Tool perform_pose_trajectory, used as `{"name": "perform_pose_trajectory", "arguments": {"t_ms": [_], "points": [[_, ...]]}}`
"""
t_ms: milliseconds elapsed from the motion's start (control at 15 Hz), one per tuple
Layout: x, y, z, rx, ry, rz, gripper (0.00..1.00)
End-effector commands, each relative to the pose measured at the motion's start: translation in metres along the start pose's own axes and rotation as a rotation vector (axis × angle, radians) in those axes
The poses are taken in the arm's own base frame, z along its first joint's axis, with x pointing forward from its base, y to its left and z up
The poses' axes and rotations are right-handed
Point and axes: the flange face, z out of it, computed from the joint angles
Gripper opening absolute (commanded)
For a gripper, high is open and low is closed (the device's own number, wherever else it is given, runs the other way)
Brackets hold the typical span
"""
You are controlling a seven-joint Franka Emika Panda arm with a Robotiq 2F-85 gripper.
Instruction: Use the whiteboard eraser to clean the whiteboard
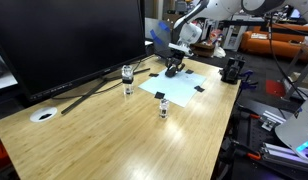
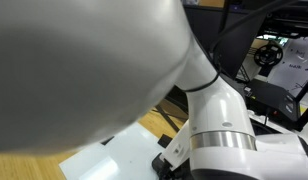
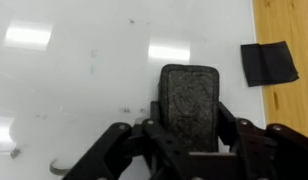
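The whiteboard eraser, a black oblong block with a rough, pebbled face, is clamped between the fingers over the whiteboard, a smooth glossy sheet bearing faint marks. Risk: excess pressure may drag the thin sheet across the wooden counter; a tilted eraser would leave marks unwiped.

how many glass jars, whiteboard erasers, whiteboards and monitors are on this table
glass jars: 3
whiteboard eraser: 1
whiteboard: 1
monitor: 1
total: 6
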Motion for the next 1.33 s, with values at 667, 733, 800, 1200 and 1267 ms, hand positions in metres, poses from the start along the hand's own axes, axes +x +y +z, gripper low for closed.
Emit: {"name": "perform_pose_trajectory", "arguments": {"t_ms": [667, 733, 800, 1200, 1267], "points": [[0.012, 0.020, 0.030, -0.164, -0.223, 0.010, 0.30], [0.012, 0.022, 0.032, -0.179, -0.236, 0.010, 0.30], [0.011, 0.026, 0.036, -0.195, -0.247, 0.011, 0.30], [0.014, 0.060, 0.044, -0.247, -0.266, 0.051, 0.30], [0.017, 0.066, 0.041, -0.245, -0.259, 0.061, 0.30]]}}
